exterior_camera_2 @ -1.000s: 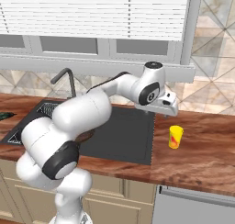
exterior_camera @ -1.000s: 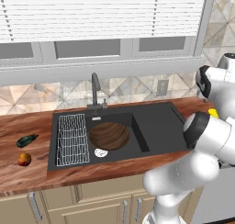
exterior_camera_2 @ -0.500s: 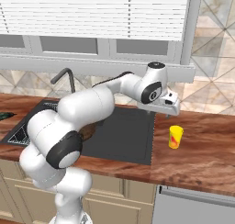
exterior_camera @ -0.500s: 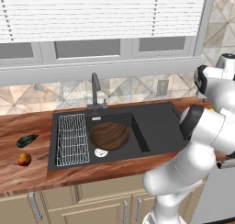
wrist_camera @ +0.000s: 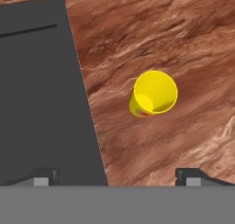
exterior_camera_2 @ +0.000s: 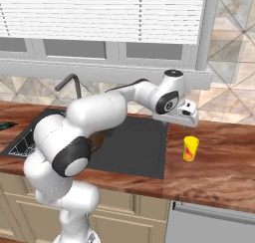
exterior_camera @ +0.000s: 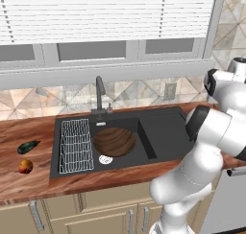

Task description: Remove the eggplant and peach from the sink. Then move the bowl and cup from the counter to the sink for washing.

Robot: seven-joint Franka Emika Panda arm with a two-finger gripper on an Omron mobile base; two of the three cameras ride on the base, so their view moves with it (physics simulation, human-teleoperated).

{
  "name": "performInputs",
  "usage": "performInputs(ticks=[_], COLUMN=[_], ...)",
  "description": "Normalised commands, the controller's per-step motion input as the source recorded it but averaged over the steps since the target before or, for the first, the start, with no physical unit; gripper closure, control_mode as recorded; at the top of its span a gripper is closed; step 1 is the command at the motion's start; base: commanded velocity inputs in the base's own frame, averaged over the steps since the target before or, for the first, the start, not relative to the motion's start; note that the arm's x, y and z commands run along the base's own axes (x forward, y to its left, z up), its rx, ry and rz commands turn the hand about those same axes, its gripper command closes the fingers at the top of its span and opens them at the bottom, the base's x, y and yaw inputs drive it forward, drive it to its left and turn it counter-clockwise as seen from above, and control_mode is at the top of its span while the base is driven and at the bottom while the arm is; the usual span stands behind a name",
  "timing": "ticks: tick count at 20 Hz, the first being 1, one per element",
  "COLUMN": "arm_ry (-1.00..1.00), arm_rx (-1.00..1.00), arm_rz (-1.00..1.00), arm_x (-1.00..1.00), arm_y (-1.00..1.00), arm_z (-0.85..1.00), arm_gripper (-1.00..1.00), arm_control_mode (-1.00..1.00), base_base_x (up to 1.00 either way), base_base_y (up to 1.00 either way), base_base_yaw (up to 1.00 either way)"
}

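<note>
On counter (exterior_camera_2: 219, 162) rt of sink (exterior_camera_2: 134, 147): cup (exterior_camera_2: 190, 149), red mark, upright; tool (wrist_camera: 117, 175) above, jaws wide.

Even, bright rendered light, sharp throughout, faint soft shadows, no glare or blur.

Matt black sink (exterior_camera: 163, 132), wood-grain bowl (exterior_camera: 114, 142), glossy yellow cup (wrist_camera: 153, 94), polished wooden counter (wrist_camera: 183, 39)

left base: from left, over sink (exterior_camera: 144, 132) | right base: from right, same sink | hand: down, near cup (wrist_camera: 153, 94)
</note>
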Motion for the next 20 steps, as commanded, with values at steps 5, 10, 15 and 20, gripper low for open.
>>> performInputs(ticks=[5, 10, 15, 20], arm_ry=[0.00, 0.00, 0.00, 0.00], arm_rx=[0.02, 0.00, 0.00, 0.00], arm_rz=[0.00, 0.00, 0.00, 0.00], arm_x=[0.06, 0.10, 0.10, 0.14], arm_y=[-0.12, -0.10, -0.08, -0.02], arm_z=[-0.09, -0.10, -0.10, -0.11], arm_gripper=[-1.00, -1.00, -1.00, -1.00], arm_control_mode=[-1.00, -1.00, -1.00, -1.00], base_base_x=[0.00, 0.00, 0.00, 0.00], base_base_y=[0.00, 0.00, 0.00, 0.00], base_base_yaw=[0.00, 0.00, 0.00, 0.00])
